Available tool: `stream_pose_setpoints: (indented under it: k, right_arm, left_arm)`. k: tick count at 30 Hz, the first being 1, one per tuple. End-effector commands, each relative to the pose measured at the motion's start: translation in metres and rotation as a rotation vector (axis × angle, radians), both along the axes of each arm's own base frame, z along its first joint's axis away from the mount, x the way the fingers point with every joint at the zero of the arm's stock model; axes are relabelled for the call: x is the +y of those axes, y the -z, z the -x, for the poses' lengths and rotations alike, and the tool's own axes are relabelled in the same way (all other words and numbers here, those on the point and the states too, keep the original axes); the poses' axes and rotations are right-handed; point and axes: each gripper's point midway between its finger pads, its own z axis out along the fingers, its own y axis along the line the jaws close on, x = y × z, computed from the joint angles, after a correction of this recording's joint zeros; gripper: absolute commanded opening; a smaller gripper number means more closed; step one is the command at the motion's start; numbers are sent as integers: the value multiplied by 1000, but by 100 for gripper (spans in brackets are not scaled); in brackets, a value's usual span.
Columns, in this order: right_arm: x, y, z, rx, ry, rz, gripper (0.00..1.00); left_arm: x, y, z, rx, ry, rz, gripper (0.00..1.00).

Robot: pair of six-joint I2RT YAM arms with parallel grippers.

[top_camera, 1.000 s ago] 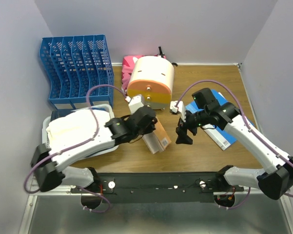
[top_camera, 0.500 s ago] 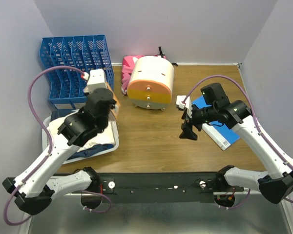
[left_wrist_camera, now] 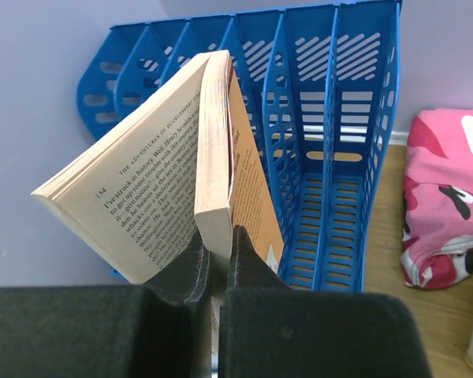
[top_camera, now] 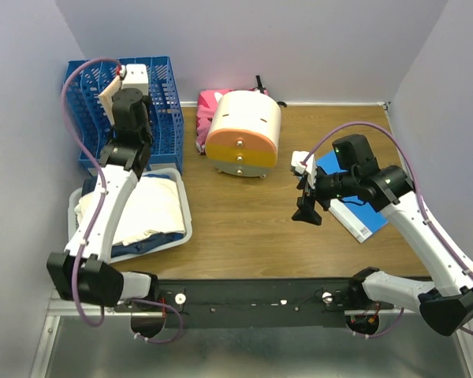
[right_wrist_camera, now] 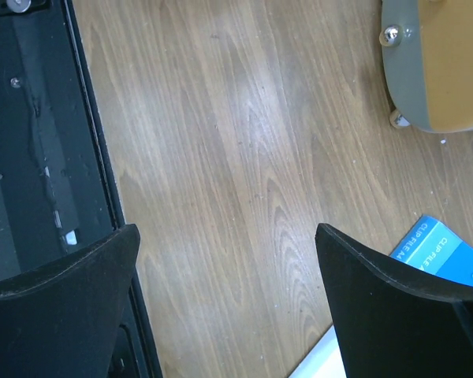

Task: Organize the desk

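Note:
On the brown wood desk (top_camera: pixel 244 236) my left gripper (top_camera: pixel 118 93) is at the back left, over the blue file rack (top_camera: pixel 122 110). It is shut on a paperback book (left_wrist_camera: pixel 185 157). The book's lower edge is pinched between the jaws (left_wrist_camera: pixel 217 240), and its pages fan open to the left. The book hangs above the slots of the rack (left_wrist_camera: pixel 331 118). Right of centre, my right gripper (top_camera: pixel 306 211) hovers open above bare wood (right_wrist_camera: pixel 244 157), with nothing between its fingers (right_wrist_camera: pixel 227 232).
An orange and cream drawer unit (top_camera: pixel 243 134) stands at the back centre with a pink pouch (top_camera: pixel 209 106) behind it. A blue clip file (top_camera: pixel 351 209) lies under the right arm. A white tray (top_camera: pixel 185 224) with cloth sits front left. A black rail (top_camera: pixel 252 295) runs along the front edge.
The left arm has carried the book from the middle of the desk, over the tray, up to the blue rack. The right gripper has drifted slightly right and stayed open.

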Motion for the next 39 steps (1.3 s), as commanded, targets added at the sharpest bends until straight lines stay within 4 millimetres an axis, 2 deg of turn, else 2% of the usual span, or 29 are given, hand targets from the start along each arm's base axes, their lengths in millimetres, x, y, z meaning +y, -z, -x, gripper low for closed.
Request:
stream_pose_setpoints:
  k: [1, 2, 3, 8, 9, 14, 18, 20, 27, 32, 34, 35, 36, 38, 39]
  right_arm:
    - [3, -2, -3, -4, 9, -23, 100]
    - [2, -1, -5, -1, 13, -23, 100]
    - [2, 0, -6, 3, 16, -20, 100]
    - [2, 7, -12, 24, 27, -3, 100]
    - [2, 7, -13, 23, 28, -2, 100]
    - [1, 10, -21, 35, 44, 9, 100]
    - [0, 11, -26, 40, 55, 13, 100]
    - [-2, 12, -27, 48, 60, 16, 100]
    - [-7, 14, -31, 56, 76, 28, 100]
    - [-9, 13, -36, 54, 86, 30, 100]
    - [-9, 12, -38, 54, 87, 27, 100]
    - [-10, 10, -39, 49, 93, 26, 100]
    - [-10, 10, -39, 51, 92, 26, 100]
    - [-10, 7, -41, 46, 95, 21, 100]
    - [-11, 6, -41, 44, 97, 20, 100]
  left_arm:
    - [0, -33, -42, -118, 101, -44, 0]
    - [0, -34, -47, -125, 118, -38, 0]
    - [5, -25, -57, -110, 113, -29, 0]
    - [-2, -16, -82, -101, 145, -27, 0]
    - [-2, -5, -90, -81, 141, -30, 0]
    - [5, 7, -113, -90, 85, -26, 0]
    - [9, 27, -132, -91, 41, -13, 0]
    - [13, 31, -137, -108, 16, -20, 0]
    - [14, 68, -156, -90, 2, -15, 0]
    - [17, 85, -158, -85, -25, -11, 0]
    - [17, 93, -158, -70, -28, -7, 13]
    - [17, 97, -157, -66, -33, 5, 25]
    - [18, 98, -156, -64, -37, 12, 49]
    - [18, 100, -153, -61, -43, 27, 62]
    - [17, 96, -149, -75, -41, 46, 75]
